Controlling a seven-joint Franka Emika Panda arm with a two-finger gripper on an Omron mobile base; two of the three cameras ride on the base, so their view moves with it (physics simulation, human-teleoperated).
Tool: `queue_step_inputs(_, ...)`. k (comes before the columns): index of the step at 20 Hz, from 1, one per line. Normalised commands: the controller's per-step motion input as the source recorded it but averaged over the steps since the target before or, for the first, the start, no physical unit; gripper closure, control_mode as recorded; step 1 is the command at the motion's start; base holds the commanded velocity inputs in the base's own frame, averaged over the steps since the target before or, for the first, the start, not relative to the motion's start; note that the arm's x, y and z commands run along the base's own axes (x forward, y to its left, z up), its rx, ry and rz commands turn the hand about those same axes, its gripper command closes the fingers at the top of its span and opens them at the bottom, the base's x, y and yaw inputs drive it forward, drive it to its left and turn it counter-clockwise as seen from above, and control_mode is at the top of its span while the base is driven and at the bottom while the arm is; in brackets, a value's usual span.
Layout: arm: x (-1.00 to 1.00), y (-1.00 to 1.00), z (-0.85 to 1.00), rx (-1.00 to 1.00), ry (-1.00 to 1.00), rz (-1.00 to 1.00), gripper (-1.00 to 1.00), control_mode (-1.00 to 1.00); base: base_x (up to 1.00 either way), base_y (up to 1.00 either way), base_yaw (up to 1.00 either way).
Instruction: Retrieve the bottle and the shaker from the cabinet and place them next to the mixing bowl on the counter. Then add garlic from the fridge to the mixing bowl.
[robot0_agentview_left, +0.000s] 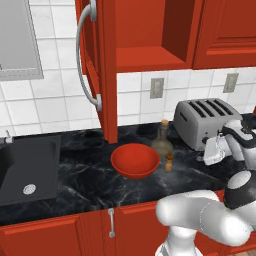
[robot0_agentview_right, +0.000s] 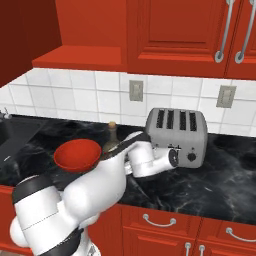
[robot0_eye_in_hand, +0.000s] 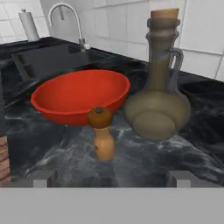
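The mixing bowl (robot0_agentview_left: 135, 160) sits on the counter (robot0_agentview_left: 75, 180), just in front of the open door of the cabinet (robot0_agentview_left: 102, 70), whose shelf above looks bare. Right beside the bowl, on the side nearer the toaster (robot0_agentview_left: 205, 122), stands the bottle (robot0_agentview_left: 162, 140), upright, its bulbous base close to the bowl's rim; from the hand view it is hard to say whether they actually touch. The shaker (robot0_agentview_left: 169, 162), a small tan wooden thing with a dark round top, stands upright just in front of the bottle and just beside the bowl, apart from both.

The gripper (robot0_eye_in_hand: 111, 177) is held low over the counter on the toaster side of the bowl, pointing back toward the shaker. Its two finger tips stand wide apart at the bottom of the hand view, with the shaker a little way beyond them; nothing is between them and they have hold of nothing. From the right base view the arm reaches across in front of the bowl (robot0_agentview_right: 77, 154), and the bottle's stopper (robot0_agentview_right: 112, 126) pokes up behind it.

On the far side of the bowl from the toaster lies the dark sink (robot0_agentview_left: 27, 170) with its curved faucet (robot0_eye_in_hand: 72, 19).
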Motion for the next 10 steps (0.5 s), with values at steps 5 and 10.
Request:
queue_step_inputs(5,-0.16,-0.28,0.84,-0.45,0.36,-0.08,-1.00,-1.00,0.00,0.00,0.00)
queue_step_inputs(10,-0.24,-0.08,0.71,-0.46,0.37,-0.16,-1.00,-1.00,0.00,0.00,0.00)
